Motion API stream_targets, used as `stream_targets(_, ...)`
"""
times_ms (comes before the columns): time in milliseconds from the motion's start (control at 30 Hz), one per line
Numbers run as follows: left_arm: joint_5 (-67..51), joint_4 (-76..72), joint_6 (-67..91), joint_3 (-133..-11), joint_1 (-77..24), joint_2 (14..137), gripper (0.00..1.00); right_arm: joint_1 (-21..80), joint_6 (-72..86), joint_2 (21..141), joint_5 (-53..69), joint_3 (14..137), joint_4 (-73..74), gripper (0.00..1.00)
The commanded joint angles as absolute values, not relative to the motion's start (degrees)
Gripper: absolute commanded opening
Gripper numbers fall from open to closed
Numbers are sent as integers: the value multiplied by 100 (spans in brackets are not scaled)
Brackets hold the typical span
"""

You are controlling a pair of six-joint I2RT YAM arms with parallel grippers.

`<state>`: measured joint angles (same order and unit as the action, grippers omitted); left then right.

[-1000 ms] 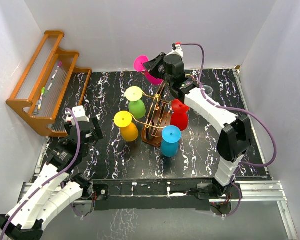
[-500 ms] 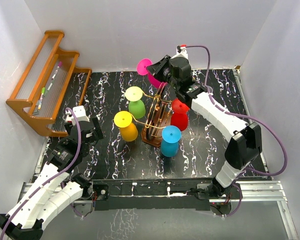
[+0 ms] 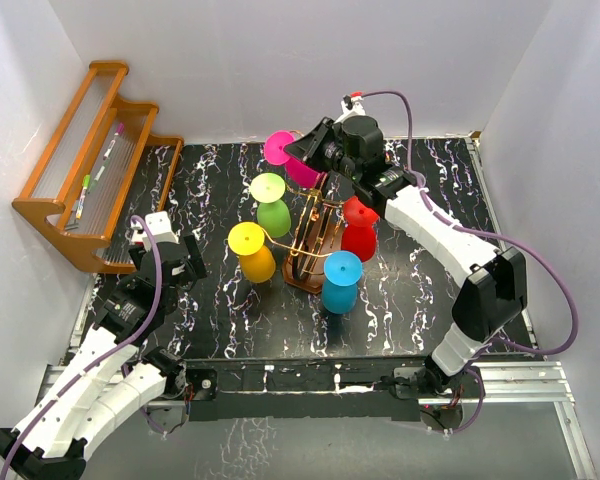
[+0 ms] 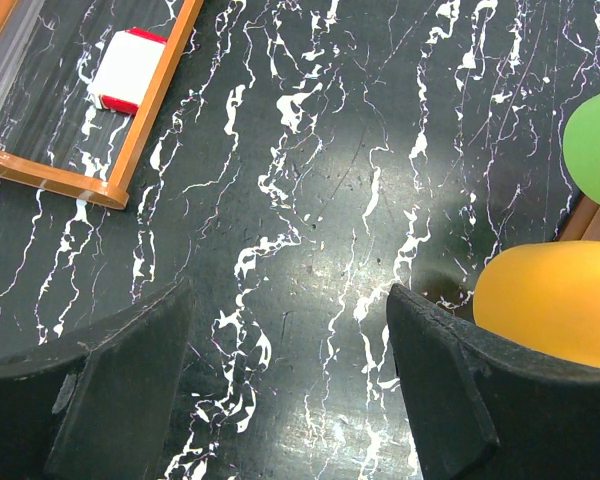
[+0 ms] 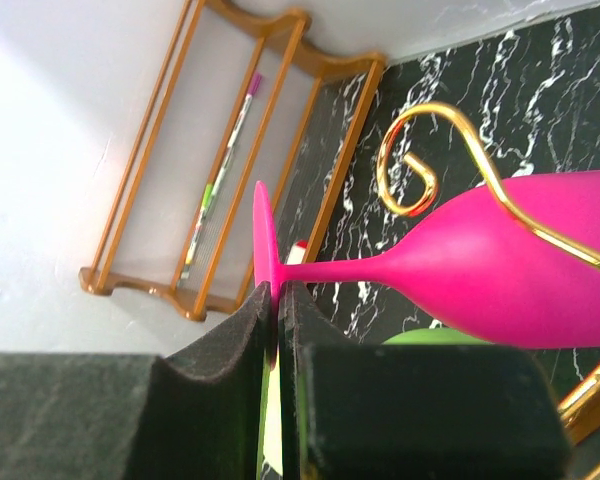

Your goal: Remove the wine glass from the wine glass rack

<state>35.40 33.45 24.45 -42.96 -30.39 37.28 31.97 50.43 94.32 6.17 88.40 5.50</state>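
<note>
Walls (image 3: 230, 60) are white; black veined tabletop (image 3: 410, 290) bears wine glass rack (image 3: 302, 277).

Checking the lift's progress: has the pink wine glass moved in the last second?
Yes. In the top view the pink wine glass has shifted closer to the unmoved green glass.

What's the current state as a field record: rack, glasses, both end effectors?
rack: wine glass rack, upright, mid-table
hanging on rack: green wine glass, yellow wine glass, blue wine glass, red wine glass
target: pink wine glass, tilted, with the gold wire arm across its bowl; not clear of the rack
right: right end effector shut on the pink wine glass's foot
left: left end effector open, holding nothing, over bare table
</note>
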Motion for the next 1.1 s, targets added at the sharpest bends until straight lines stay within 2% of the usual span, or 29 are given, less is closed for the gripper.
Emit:
stream_targets(0,3630,3335,2417,-4236,-3048,3665,76,3189,4983,9480,1220,9186,344,7)
stream_targets(167,3628,3335,2417,-4243,-3045,3656,76,3189,4981,9827,1902,9526,17,7)
stream_targets(400,3657,3356,2441,-4231,-3047,3605,76,3186,4861,10906,2867,10765,-169,7)
stream_targets(600,3673,3341,2443,-4222,-3047,3577,76,3189,4329,11262,3436,11452,-658,7)
stream_targets(800,3658,3323,2430,-4213,-3043,3586,76,3190,3537,10697,3783,11189,-1324,7)
stream_targets(1067,3642,3295,2401,-4231,-3049,3591,75,3199,1685,8947,3337,10263,-721,7)
